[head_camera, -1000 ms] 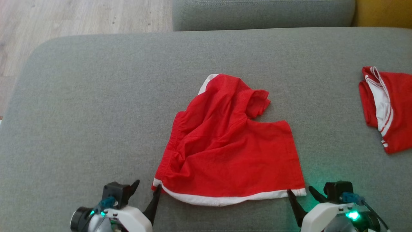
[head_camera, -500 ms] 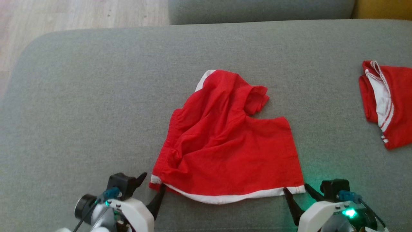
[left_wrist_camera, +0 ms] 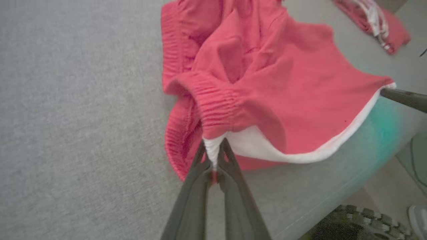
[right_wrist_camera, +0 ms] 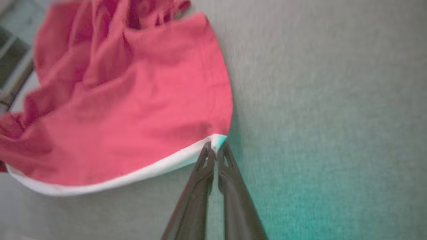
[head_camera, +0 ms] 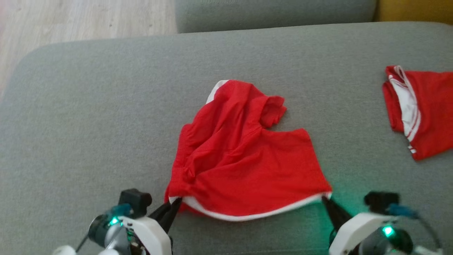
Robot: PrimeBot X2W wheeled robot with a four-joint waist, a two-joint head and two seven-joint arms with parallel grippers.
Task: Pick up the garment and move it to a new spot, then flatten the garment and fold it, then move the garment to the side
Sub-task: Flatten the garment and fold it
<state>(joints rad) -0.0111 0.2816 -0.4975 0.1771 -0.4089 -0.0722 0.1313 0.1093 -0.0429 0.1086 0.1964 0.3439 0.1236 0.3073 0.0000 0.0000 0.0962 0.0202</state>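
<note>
Head view | left claw (head_camera: 176,202) clamped on garment (head_camera: 247,166) hem corner | right claw (head_camera: 324,198) clamped on opposite corner

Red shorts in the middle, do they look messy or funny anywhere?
Yes. The red shorts are crumpled, not flat: the far leg is bunched and folded over, and the waistband side is wrinkled. No tear shows.

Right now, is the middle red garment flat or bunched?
Bunched. The red garment is creased and heaped on its far left side; only its white-hemmed near edge is stretched out.
</note>
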